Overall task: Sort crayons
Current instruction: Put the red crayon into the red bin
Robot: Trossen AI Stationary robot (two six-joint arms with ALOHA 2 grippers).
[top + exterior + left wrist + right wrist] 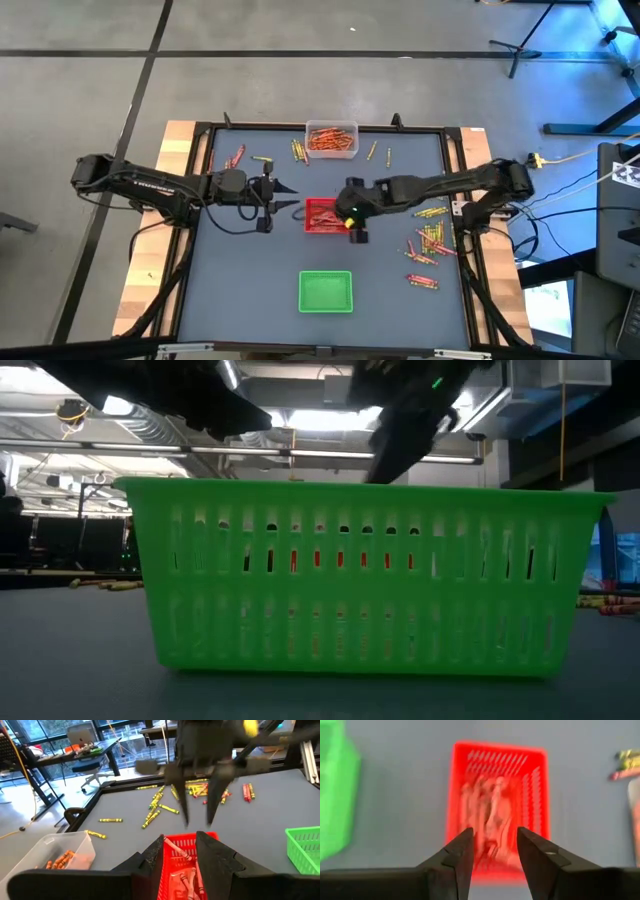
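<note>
A grey concrete floor crossed by dark seams is seen around the work area, with stands and cables off to the right. The table [250, 290] has a dark grey top inside a black frame on pale wooden boards. From table height, ceiling lights, ducts and dim desks are made out beyond it.

3 trays are set down the middle: a clear tray [331, 141] at the far edge holding orange crayons [328, 137], a red tray [322, 215] at the centre, and a green tray [326, 291] near the front, apparently empty.

The right gripper [494, 851] is held over the red tray, its jaws parted with nothing between them. Red crayons [487, 822] are seen lying in that tray below. The step in hand is judged to be a drop into the red tray, just released.

The left gripper [178, 854] is held just left of the red tray, pointed at it; its fingers are narrowly parted and nothing is seen gripped.

Loose crayons are left on the table: a yellow-green and red scatter [428, 238] at the right, a few red ones [234, 156] at the far left, yellow-green ones [298, 150] beside the clear tray.

Next, a lift clear of the tray and a reach to the right scatter would be called for, with 1 crayon singled out from close neighbours.
</note>
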